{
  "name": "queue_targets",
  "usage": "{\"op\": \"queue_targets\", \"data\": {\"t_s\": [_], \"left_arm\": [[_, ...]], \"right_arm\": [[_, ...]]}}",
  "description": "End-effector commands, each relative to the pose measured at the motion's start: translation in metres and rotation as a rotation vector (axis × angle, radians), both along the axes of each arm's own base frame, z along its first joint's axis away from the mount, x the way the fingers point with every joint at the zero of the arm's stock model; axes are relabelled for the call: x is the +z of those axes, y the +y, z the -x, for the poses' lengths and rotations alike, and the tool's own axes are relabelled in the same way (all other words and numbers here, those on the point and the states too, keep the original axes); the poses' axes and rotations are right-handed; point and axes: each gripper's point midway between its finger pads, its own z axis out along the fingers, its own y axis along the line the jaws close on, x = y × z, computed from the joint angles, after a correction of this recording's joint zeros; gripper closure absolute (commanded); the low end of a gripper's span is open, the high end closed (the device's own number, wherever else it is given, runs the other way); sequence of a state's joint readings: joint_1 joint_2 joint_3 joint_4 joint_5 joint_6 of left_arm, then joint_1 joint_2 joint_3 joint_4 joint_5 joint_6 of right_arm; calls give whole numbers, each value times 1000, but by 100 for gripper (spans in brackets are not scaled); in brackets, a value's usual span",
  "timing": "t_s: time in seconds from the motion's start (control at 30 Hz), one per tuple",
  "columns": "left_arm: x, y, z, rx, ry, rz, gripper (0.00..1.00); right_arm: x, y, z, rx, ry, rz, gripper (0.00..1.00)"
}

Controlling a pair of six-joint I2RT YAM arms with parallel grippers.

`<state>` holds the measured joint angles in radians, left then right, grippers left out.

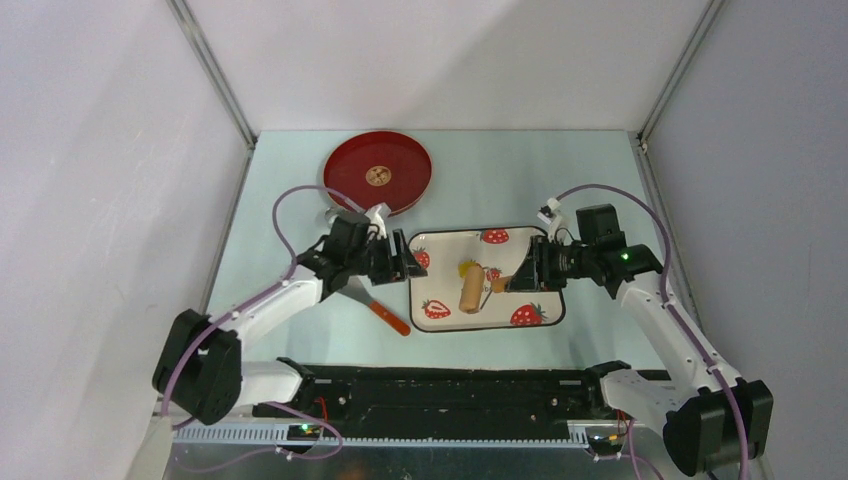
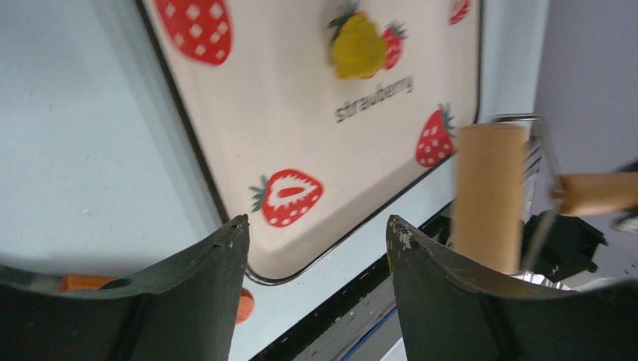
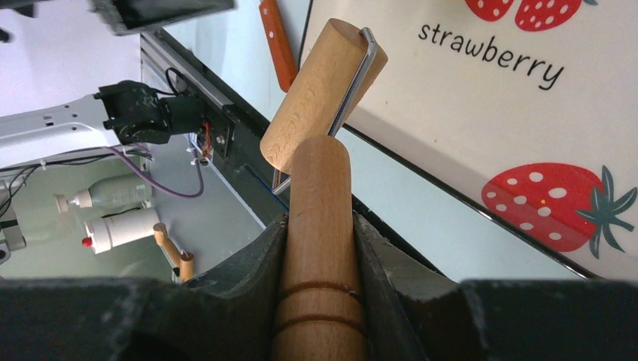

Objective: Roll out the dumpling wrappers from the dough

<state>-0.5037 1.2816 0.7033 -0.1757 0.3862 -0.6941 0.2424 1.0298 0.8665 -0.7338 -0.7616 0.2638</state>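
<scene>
The yellow dough (image 1: 466, 268) (image 2: 357, 47) lies as a small lump on the strawberry-print tray (image 1: 450, 245) (image 2: 301, 98). The wooden roller (image 1: 470, 291) (image 2: 489, 195) (image 3: 320, 90) hangs just in front of the lump, over the tray's near edge. My right gripper (image 1: 515, 280) (image 3: 320, 226) is shut on the roller's handle. At the tray's left rim, my left gripper (image 1: 412, 262) (image 2: 316, 226) is open and holds nothing. No dumpling wrappers are in view.
A red round plate (image 1: 377, 172) with a small tan disc at its centre sits behind the left arm. An orange-handled blade tool (image 1: 385, 315) (image 2: 242, 304) (image 3: 277, 45) lies on the table left of the tray. The black base rail (image 1: 450, 390) runs along the near edge.
</scene>
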Motion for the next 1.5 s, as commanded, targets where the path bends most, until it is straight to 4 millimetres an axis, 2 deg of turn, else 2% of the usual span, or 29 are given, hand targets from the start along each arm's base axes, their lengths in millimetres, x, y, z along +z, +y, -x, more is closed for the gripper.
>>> {"op": "queue_targets", "data": {"t_s": [0.0,0.2,0.37,0.6,0.9,1.23,1.3,1.43,1.47], "left_arm": [[52,-12,-1,-76,-165,22,32],[88,-55,20,-185,-207,58,42],[85,-87,37,-269,-202,18,44],[64,-116,49,-348,-148,-19,47],[37,-129,64,-410,-110,-72,56],[25,-139,79,-453,-85,-91,65],[23,-140,80,-452,-80,-91,71],[23,-138,80,-438,-77,-95,97],[25,-137,79,-428,-84,-95,99]], "right_arm": [[18,10,-8,24,-56,-9,100],[4,18,-15,-38,30,27,100],[-4,30,-13,-48,80,48,100],[3,34,-10,-44,62,31,100],[6,33,-8,-53,63,23,100],[9,33,-9,-53,58,11,100],[9,33,-9,-57,58,10,100],[10,31,-10,-63,54,9,100],[11,31,-10,-64,50,7,100]]}}
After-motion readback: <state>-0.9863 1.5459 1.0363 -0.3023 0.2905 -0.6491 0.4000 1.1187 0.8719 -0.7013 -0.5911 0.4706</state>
